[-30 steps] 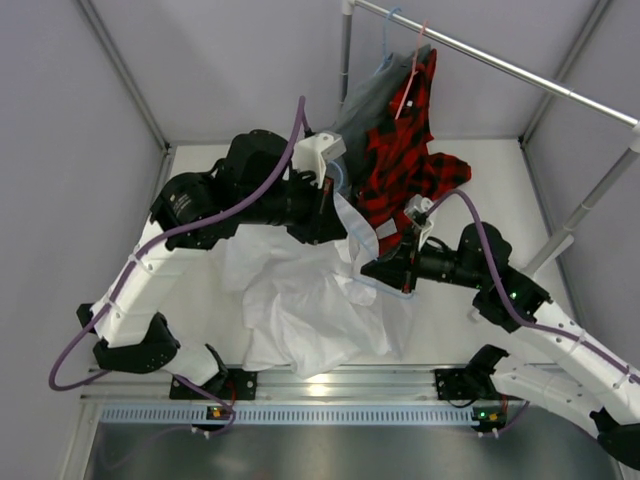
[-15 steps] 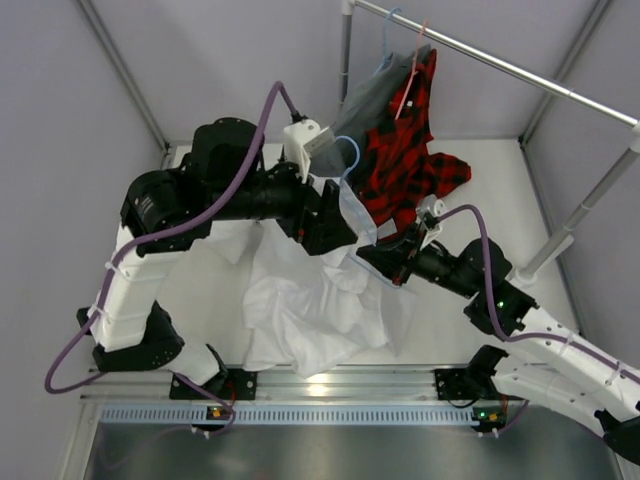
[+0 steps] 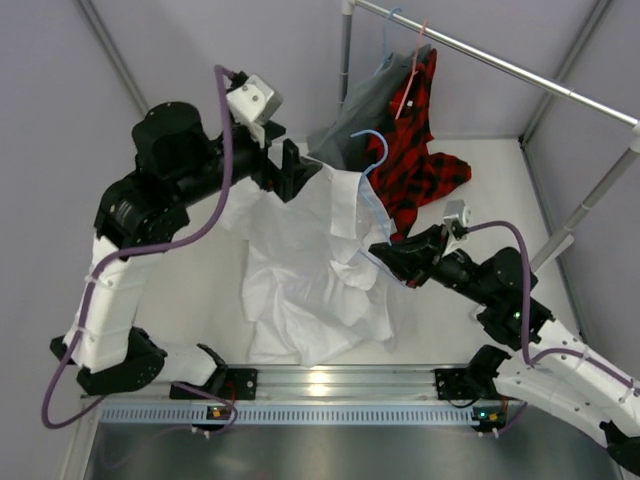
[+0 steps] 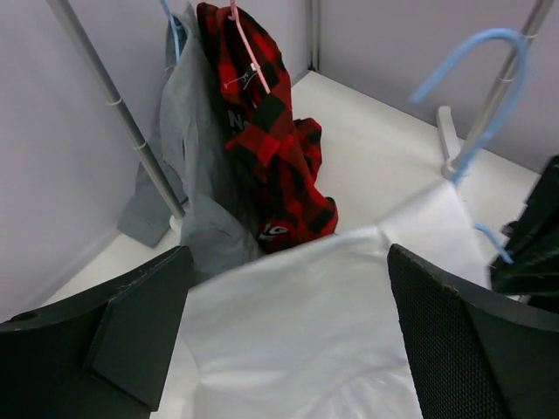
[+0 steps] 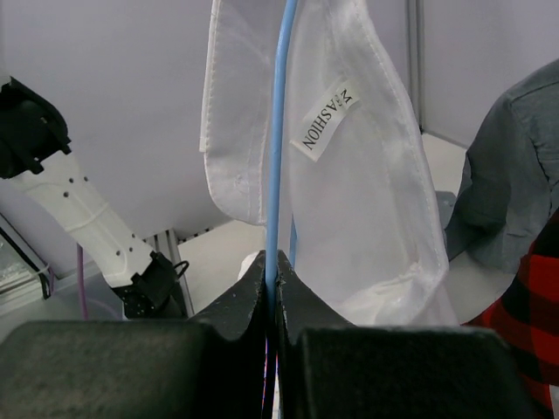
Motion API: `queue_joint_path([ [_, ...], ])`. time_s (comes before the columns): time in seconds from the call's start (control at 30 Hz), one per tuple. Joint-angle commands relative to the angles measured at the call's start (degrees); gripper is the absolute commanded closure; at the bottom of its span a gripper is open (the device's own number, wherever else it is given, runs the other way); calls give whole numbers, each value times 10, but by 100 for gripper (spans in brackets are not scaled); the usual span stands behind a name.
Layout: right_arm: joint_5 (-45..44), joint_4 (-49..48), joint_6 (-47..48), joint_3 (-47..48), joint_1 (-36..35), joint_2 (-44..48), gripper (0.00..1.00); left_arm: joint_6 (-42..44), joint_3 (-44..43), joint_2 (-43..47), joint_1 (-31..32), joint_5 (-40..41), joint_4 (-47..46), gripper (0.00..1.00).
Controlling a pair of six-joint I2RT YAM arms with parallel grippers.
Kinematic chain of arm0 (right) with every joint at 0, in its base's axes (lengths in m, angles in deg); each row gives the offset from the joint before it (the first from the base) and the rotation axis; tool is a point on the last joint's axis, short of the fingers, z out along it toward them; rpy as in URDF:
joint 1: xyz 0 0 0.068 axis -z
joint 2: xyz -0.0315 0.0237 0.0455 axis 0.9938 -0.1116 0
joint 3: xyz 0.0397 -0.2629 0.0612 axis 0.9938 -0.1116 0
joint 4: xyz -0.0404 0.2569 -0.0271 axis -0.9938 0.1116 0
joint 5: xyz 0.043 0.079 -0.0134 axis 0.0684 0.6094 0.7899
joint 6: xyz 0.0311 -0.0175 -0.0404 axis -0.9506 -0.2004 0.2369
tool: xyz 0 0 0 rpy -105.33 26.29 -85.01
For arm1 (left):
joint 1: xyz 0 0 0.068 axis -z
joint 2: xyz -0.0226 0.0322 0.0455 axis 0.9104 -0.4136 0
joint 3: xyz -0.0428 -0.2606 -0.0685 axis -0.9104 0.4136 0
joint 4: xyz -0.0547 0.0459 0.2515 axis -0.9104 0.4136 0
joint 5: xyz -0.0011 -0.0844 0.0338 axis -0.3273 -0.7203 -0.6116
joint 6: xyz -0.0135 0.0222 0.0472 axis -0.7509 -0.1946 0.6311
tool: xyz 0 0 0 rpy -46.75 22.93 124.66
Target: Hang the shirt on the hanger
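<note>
One white table [image 3: 200, 290], grey walls [image 3: 250, 50] around, right gripper [image 5: 272, 262] pinching the light-blue hanger [image 5: 278, 131], wrinkled white shirt [image 3: 310, 270] hanging off it down to the table, left gripper [image 4: 290, 262] spread wide over the cloth.

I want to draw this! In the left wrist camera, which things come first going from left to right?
grey garment → red-and-black plaid shirt → light-blue hanger

shirt [image 3: 310, 270]: matt white woven cloth, wrinkled. hanger [image 5: 278, 131]: smooth light-blue plastic, slight sheen. left fingers [image 4: 463, 349]: matt black, fine-textured pads
</note>
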Motion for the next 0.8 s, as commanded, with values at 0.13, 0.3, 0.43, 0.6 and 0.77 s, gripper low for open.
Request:
queue_joint_path([
  [0.13, 100, 2, 7, 9, 66, 58, 100, 110, -26, -61, -46, -232, -51, 7],
  [0.3, 188, 31, -14, 12, 116, 75, 100, 129, -5, -65, -53, -381, -41, 11],
  [0.43, 233, 49, -19, 20, 150, 83, 100, 123, 24, -72, -54, -452, -40, 14],
  [0.6, 276, 104, 0, 38, 179, 85, 100, 144, 51, -58, -57, -459, -37, 16],
  [0.77, 312, 139, 10, 60, 206, 77, 100, 188, 59, -46, -62, -416, 5, 14],
])
